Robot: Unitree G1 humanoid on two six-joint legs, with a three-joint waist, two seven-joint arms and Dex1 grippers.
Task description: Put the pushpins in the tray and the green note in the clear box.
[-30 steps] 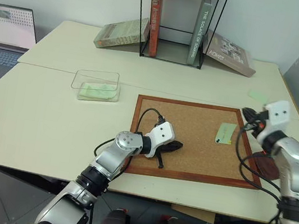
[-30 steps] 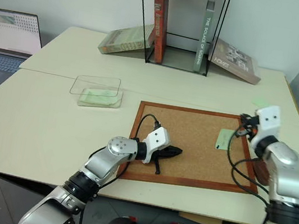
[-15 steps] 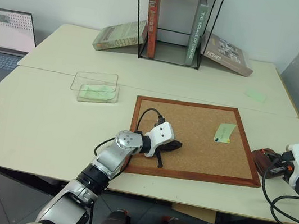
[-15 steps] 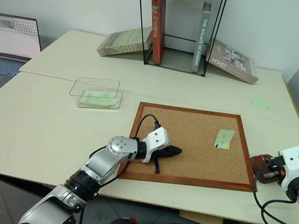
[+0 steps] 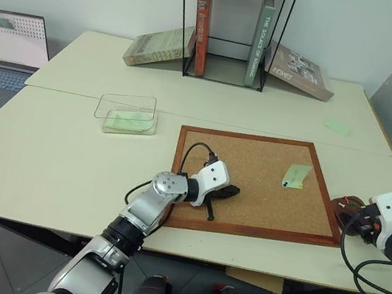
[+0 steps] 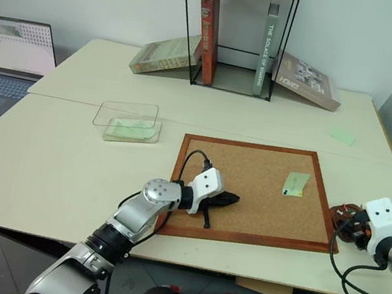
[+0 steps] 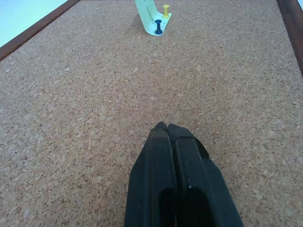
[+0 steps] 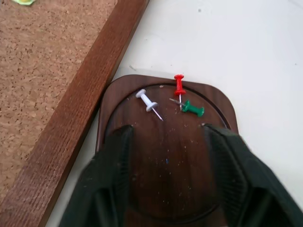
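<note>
Three pushpins, white, red and green, lie loose in the tray, just beyond the right gripper, whose fingers stand spread apart over the dish, holding nothing. Tray sits on the table just beside the corkboard's right frame. Green note pinned near the board's right edge by a yellow pin and a dark pin, well apart from the left gripper, fingers pressed together, resting on the cork. Clear box left of the board, pale green slips inside.
</note>
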